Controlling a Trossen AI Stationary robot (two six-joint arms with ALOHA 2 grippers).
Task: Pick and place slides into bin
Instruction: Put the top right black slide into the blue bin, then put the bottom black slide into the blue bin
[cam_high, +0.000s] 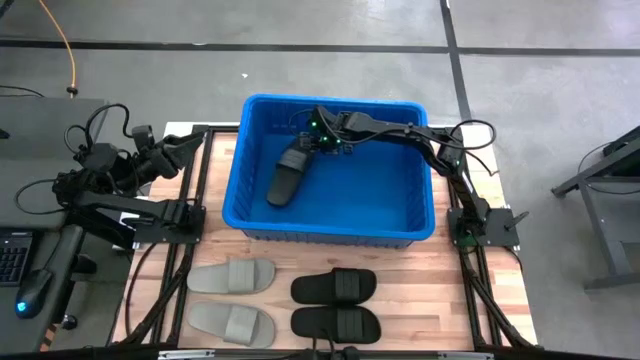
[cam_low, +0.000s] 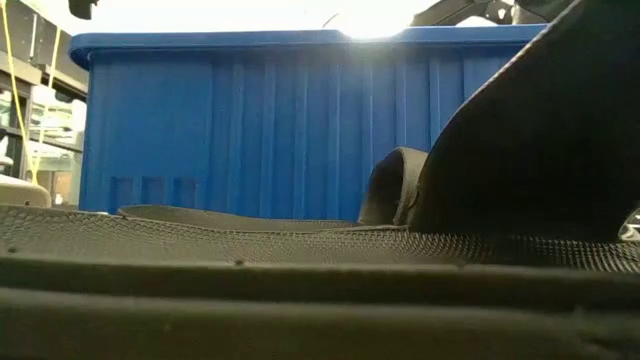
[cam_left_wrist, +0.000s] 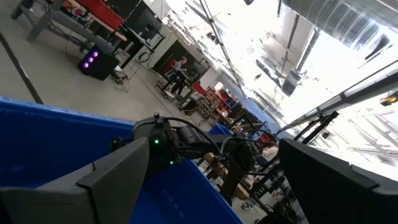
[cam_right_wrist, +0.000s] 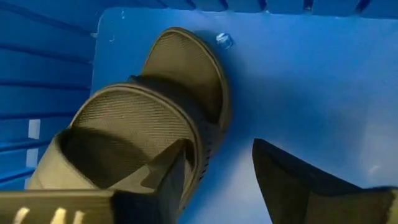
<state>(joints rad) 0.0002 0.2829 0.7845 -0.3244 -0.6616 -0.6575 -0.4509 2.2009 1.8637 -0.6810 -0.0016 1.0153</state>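
Over the bin (cam_high: 420, 190), the right gripper (cam_high: 312, 140) stands parted above a light, bendy black slide (cam_high: 287, 177), best pinched by its strap.

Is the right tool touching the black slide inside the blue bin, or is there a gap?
Cannot tell. In the right wrist view, one finger overlaps the black slide in the bin; no gap or contact shows. The high view is too distant.

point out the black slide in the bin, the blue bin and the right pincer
black open-toe slide sandal (cam_high: 286, 180): high view, on its sole, lying in the tub.
large bright blue plastic bin (cam_high: 335, 236): high view, on its near rolled rim.
right pincer (cam_high: 312, 138): high view, between its fingertips, above the sandal.
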